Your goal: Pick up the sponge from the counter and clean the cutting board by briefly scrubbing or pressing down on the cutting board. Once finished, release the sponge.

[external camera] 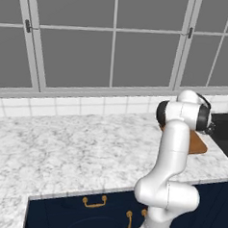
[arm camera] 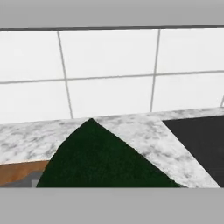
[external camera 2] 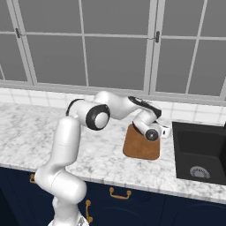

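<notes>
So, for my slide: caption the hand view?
Dark green sponge in the gripper, cutting board below, sink beside.

Location entry, as I see it from my station: a rendered home kitchen. Evidence on my screens: marbled white-and-grey stone bench running along the wall; white tile backsplash behind it; broad multi-pane window above; dark navy cabinet fronts below with brass handles; black sink basin with a drain set into the bench at the right; wooden cutting board lying flat on the bench beside the sink.
</notes>
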{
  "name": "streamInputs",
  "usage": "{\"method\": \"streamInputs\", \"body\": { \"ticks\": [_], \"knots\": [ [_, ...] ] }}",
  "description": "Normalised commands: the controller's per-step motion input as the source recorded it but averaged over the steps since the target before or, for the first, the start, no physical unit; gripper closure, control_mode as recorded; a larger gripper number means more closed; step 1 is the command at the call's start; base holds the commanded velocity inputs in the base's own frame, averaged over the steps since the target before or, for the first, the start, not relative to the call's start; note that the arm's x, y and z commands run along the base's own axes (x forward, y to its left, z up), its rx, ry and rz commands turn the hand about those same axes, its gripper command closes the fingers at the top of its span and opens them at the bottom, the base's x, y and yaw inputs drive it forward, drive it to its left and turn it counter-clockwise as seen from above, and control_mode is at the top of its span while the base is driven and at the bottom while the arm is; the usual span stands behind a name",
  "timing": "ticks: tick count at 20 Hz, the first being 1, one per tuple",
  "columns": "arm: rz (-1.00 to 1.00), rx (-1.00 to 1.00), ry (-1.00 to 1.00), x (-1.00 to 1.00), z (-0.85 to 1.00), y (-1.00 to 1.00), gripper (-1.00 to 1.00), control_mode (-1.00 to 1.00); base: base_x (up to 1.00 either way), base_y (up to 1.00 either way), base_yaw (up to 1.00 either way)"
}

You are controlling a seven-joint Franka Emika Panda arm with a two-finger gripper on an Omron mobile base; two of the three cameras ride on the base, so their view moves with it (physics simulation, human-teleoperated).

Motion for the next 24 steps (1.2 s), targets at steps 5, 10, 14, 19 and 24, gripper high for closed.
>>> {"method": "streamInputs", "body": {
  "ticks": [5, 10, 14, 19, 24],
  "knots": [
    [-0.05, -0.02, 0.3, -0.22, 0.81, -0.01, 1.0, -1.0, 0.0, 0.0, 0.0],
    [0.0, -0.11, 0.62, -0.32, 0.66, -0.04, 1.0, -1.0, 0.0, 0.0, 0.0],
    [0.0, 0.0, -0.1, -0.37, -0.36, -0.19, 1.0, -1.0, 0.0, 0.0, 0.0],
    [0.0, 0.01, -0.11, -0.46, -0.76, -0.25, 1.0, -1.0, 0.0, 0.0, 0.0],
    [-0.03, 0.0, -0.04, -0.95, -0.27, -0.06, 1.0, -1.0, 0.0, 0.0, 0.0]
  ]
}}
